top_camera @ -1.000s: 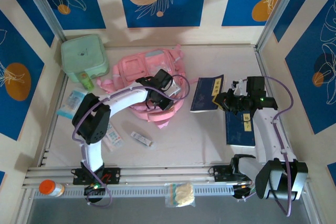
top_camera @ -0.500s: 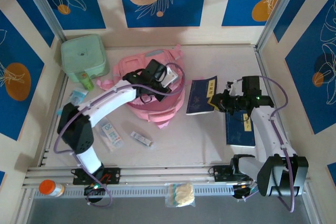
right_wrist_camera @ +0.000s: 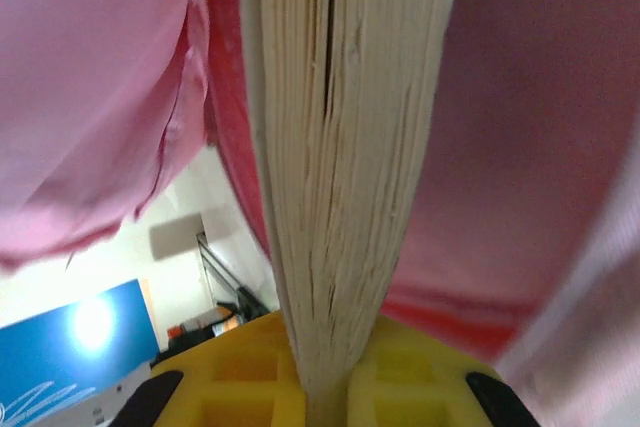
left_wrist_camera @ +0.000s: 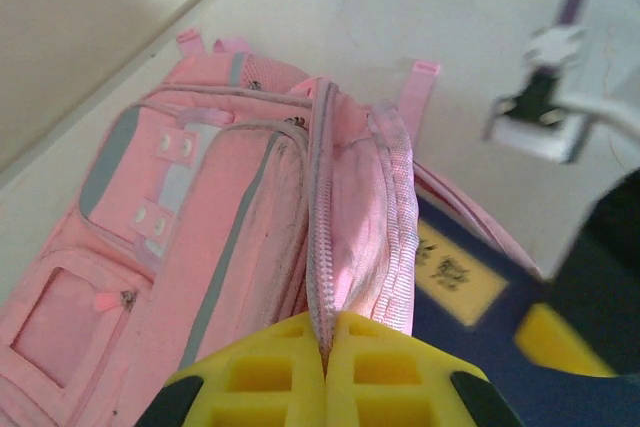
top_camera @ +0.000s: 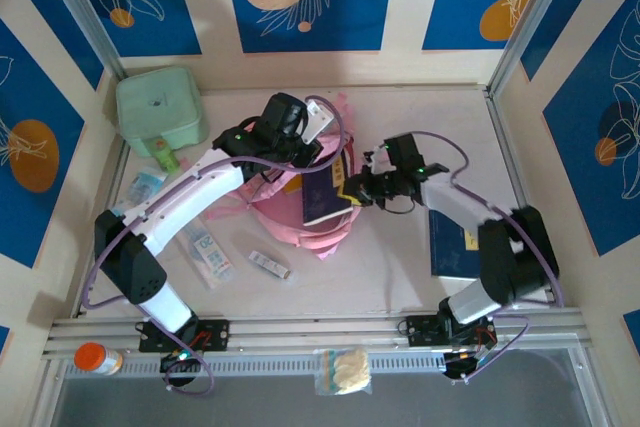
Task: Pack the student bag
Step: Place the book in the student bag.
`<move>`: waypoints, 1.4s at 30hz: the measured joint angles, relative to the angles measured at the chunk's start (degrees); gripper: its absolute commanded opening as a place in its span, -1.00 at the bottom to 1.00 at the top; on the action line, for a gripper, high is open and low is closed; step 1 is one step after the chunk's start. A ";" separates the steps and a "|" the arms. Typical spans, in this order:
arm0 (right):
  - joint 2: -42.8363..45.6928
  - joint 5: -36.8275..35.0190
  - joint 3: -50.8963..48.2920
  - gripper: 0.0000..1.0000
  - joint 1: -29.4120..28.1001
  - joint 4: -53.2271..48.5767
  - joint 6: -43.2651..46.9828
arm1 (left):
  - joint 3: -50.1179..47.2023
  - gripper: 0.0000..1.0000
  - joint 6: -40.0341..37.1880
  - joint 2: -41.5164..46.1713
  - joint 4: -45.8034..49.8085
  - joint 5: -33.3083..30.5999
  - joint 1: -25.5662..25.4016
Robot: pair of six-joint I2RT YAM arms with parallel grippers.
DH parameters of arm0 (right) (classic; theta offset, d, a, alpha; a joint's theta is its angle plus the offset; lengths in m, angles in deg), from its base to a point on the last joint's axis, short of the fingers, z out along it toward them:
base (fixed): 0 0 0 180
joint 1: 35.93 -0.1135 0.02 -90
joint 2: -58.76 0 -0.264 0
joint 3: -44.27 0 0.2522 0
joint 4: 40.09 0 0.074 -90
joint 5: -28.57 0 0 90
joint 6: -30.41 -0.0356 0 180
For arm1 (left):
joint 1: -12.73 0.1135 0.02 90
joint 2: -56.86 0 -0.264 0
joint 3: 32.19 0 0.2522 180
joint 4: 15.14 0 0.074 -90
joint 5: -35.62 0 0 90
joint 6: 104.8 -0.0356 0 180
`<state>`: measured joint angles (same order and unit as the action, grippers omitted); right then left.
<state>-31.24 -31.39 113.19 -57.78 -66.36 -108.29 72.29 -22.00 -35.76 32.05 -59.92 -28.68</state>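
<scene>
The pink student bag (top_camera: pixel 300 217) lies mid-table, its front pockets (left_wrist_camera: pixel 180 207) facing away. My left gripper (top_camera: pixel 308 147) is shut on the bag's zipper edge (left_wrist_camera: pixel 322 277) and holds the opening up. A navy book with a yellow label (top_camera: pixel 325 202) sits partly inside the opening, its cover (left_wrist_camera: pixel 480 297) showing beside the pink rim. My right gripper (top_camera: pixel 352 190) is shut on that book; the page edges (right_wrist_camera: pixel 340 167) rise between its yellow fingers (right_wrist_camera: pixel 230 372), with pink lining (right_wrist_camera: pixel 540 127) on both sides.
A second navy book (top_camera: pixel 455 242) lies to the right. A mint-green soft case (top_camera: pixel 160 109) stands at the back left. Small packets (top_camera: pixel 205 247) and a wrapped item (top_camera: pixel 268 264) lie left of the bag. An orange-capped bottle (top_camera: pixel 97 358) and a snack bag (top_camera: pixel 346 369) rest on the front rail.
My right gripper carried the navy book left from the table into the bag's opening. My left gripper moved back and up, lifting the zipper edge.
</scene>
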 measured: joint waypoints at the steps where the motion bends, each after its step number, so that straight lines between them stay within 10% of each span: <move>1: -2.78 -0.22 1.62 -1.00 -0.59 1.53 -0.26 | 0.20 -1.00 0.00 0.00 -0.02 -0.44 0.00; 17: -18.38 -8.79 15.54 -0.11 -2.05 2.75 2.82 | 0.28 -1.00 1.11 0.66 -1.27 -5.33 0.42; 31: -11.54 -18.86 8.57 -0.94 -13.40 -0.04 -0.37 | -1.01 -1.00 1.29 1.42 -1.73 -4.13 0.52; 42: -17.11 -30.93 14.86 -0.98 -11.32 5.44 -0.44 | -3.23 -1.00 1.29 2.45 -1.75 -4.52 0.59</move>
<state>-48.35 -62.32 128.05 -69.10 -60.92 -108.73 69.05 -20.71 -33.31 30.31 -64.44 -28.09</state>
